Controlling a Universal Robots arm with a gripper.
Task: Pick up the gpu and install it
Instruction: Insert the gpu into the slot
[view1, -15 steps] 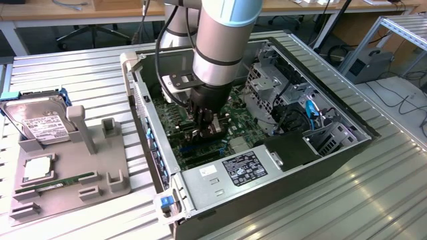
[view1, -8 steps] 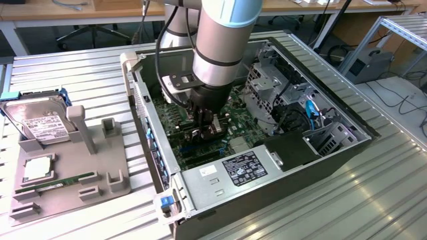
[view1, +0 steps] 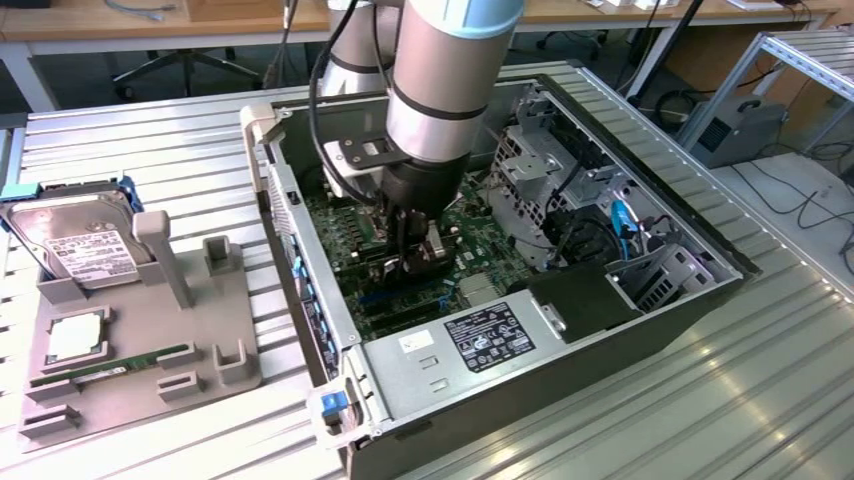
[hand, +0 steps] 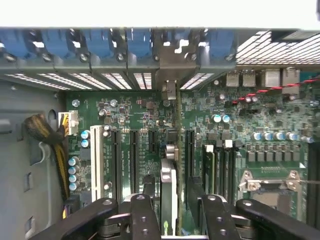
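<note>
So the arm (view1: 447, 70) is coming almost straight down into the open PC case (view1: 534, 300), which is lying on its side, and the gripper (view1: 414, 255) sits low over the green motherboard (view1: 387, 290). From the wrist view the jaws are spread apart, one black finger (hand: 145, 217) on each side of the gpu (hand: 170, 170), and they don't look like they're pinching it. The gpu stands on edge in the row of expansion slots (hand: 125, 160), running up toward the rear slot brackets with the blue clips (hand: 100, 42), and its metal bracket (hand: 167, 65) lines up with the back panel. Over on the exterior view's left there's a grey parts holder (view1: 147, 330) on the ribbed metal counter (view1: 134, 140), with a hard drive (view1: 87, 245) propped in it, a green RAM stick (view1: 114, 362) lying flat and a CPU (view1: 76, 335) beside that. Behind it all, wooden desks (view1: 200, 25) and an office chair base (view1: 187, 65), plus a metal-frame rack (view1: 801, 60) with cables on the floor at the exterior view's right.
</note>
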